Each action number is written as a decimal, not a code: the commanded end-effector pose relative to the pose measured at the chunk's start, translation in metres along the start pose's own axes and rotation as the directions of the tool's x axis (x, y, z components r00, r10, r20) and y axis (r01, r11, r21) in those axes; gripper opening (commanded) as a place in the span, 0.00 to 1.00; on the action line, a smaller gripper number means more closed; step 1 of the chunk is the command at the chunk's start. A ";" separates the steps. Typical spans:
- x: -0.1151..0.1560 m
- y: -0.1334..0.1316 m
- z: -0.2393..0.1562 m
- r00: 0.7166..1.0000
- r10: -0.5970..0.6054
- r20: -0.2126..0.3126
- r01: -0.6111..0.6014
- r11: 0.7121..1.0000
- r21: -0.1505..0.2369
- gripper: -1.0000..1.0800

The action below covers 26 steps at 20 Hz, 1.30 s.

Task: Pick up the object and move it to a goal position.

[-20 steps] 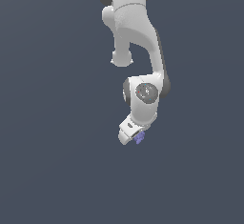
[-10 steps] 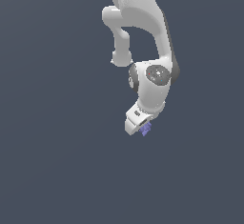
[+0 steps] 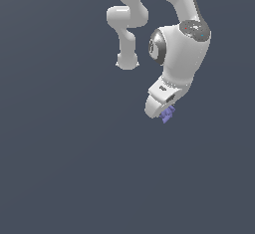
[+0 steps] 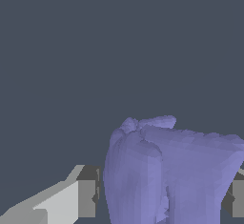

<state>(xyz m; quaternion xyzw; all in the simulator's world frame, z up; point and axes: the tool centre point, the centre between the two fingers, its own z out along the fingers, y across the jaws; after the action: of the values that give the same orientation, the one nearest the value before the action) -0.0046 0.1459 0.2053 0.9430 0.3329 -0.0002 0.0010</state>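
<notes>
The claw (image 3: 164, 109) is gripping the purple object (image 3: 168, 114) between its fingers (image 4: 86, 198), carrying it toward two o'clock in the exterior view compared with a second ago; transport is progressing, though no goal marker is showing.

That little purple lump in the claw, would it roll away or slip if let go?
The purple lump looks faceted and irregular, so it would probably tumble, not roll far. Its uneven sides between the gripper fingers may let it twist. It seems stiff.
</notes>
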 end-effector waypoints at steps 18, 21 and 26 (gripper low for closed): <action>0.008 -0.094 -0.167 1.000 0.000 -0.001 0.000 1.000 0.001 0.00; 0.008 -0.098 -0.175 1.000 0.000 -0.001 0.000 1.000 0.002 0.00; 0.010 -0.099 -0.177 1.000 0.001 -0.001 -0.001 1.000 0.002 0.00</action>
<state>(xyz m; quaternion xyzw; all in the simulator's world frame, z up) -0.0596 0.2298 0.3825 0.9430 0.3329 0.0005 0.0000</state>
